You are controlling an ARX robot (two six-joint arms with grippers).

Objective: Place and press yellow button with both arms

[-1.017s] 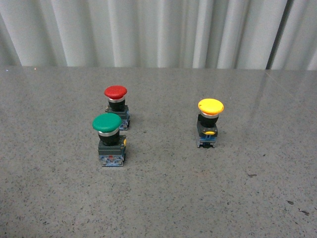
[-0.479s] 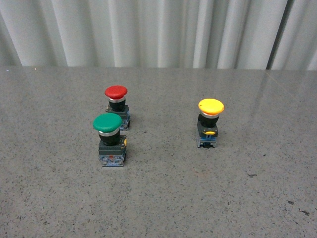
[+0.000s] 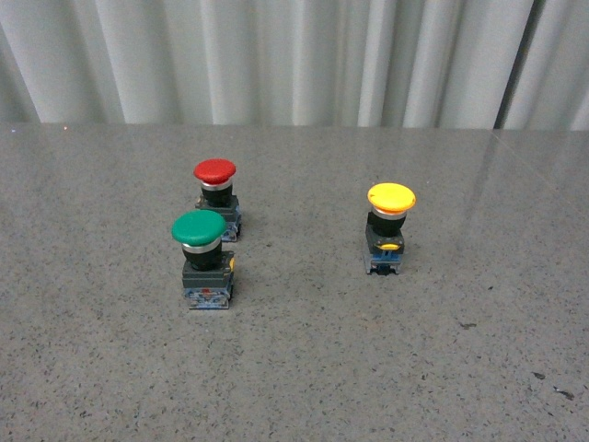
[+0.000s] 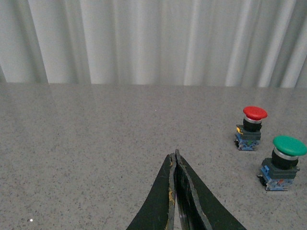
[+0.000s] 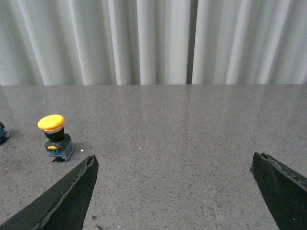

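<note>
Where the front view is consulted, the yellow button is seen upright on the grey speckled table. It is placed to the right of, and well apart from, the green button and the red button. The left gripper is pressed together, with nothing held. The right gripper is spread wide.

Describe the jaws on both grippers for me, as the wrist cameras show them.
The left gripper has flat black jaws tapering to points, with scuffed, yellowish-flecked inner edges. The right gripper has matching flat black wedge jaws with rough, greyish worn edges. No cables, markings or arm housings show.
</note>
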